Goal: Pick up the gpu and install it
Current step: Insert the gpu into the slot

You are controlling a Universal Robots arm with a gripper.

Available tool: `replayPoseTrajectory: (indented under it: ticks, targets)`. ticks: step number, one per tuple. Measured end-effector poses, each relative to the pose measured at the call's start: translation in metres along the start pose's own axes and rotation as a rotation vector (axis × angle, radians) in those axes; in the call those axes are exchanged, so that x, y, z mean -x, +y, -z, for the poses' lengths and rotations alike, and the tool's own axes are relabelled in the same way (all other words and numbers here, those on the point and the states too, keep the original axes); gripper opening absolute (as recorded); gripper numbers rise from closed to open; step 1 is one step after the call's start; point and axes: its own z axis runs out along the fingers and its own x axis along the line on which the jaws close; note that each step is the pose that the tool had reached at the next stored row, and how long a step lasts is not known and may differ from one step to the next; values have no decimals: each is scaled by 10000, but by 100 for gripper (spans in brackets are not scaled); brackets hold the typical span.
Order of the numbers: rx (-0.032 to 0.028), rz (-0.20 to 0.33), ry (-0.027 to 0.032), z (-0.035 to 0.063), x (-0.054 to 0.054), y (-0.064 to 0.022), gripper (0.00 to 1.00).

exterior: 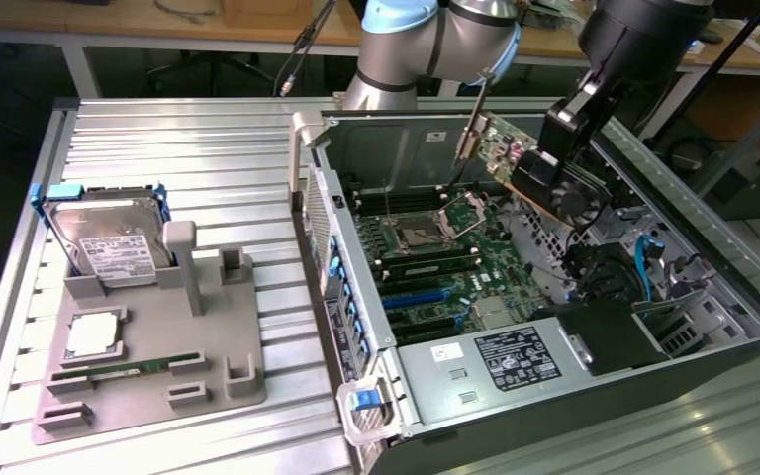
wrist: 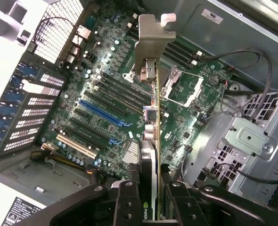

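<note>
Black gripper clamps the gpu, green logo sticker on its edge, over the motherboard; the hard drive at the exterior view's left has an unreadable white label.

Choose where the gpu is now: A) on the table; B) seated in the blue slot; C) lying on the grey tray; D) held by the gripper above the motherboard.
D: the gripper clamps the gpu, which hangs in the air over the motherboard.
</note>
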Motion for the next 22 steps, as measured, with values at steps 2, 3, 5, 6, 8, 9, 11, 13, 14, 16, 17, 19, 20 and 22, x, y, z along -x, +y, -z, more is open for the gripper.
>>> replayPoseTrajectory:
  ticks: [2, 3, 5, 6, 8, 9, 11, 13, 14, 16, 17, 19, 20, 22]
  targets:
    - [2, 115, 3, 0, 0, 0, 27]
    - [2, 210, 6, 0, 0, 0, 27]
    - [3, 325, 10, 0, 0, 0, 27]
    - [3, 394, 12, 1, 0, 0, 27]
    - [4, 518, 15, 0, 0, 0, 27]
    - [5, 564, 16, 0, 0, 0, 27]
    - [3, 683, 22, 0, 0, 0, 27]
    - [5, 821, 25, 0, 0, 0, 27]
    - [6, 874, 27, 0, 0, 0, 27]
    - [7, 971, 29, 0, 0, 0, 27]
    - [8, 1021, 30, 0, 0, 0, 27]
    - [10, 1121, 33, 0, 0, 0, 27]
    - [11, 1177, 34, 0, 0, 0, 27]
    - [13, 1281, 36, 0, 0, 0, 27]
